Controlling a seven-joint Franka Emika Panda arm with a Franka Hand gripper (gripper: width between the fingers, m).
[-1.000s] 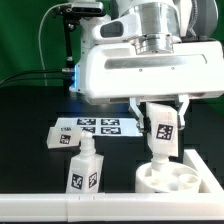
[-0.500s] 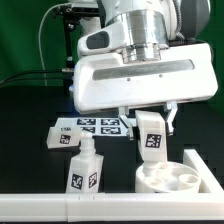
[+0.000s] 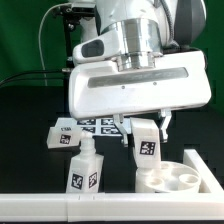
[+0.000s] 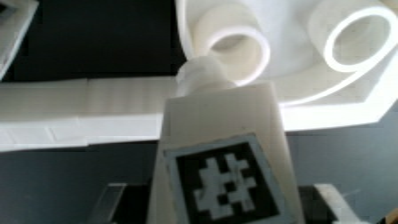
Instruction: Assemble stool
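My gripper (image 3: 146,125) is shut on a white stool leg (image 3: 146,143) with a black-and-white tag, holding it upright just above the round white seat (image 3: 168,179). The seat lies sockets-up at the front on the exterior view's right. In the wrist view the held leg (image 4: 222,150) fills the middle and its tip reaches toward a socket of the seat (image 4: 237,52). A second leg (image 3: 84,170) stands upright at the front, left of the seat. A third leg (image 3: 61,134) lies on its side further back.
The marker board (image 3: 100,125) lies behind the legs, partly hidden by the arm. A long white corner rail (image 3: 110,205) runs along the front edge and up the right side beside the seat. A black stand with cables is at the back left.
The arm has moved toward the exterior view's left and a little lower, carrying the held leg from above the seat's middle to above its left part.
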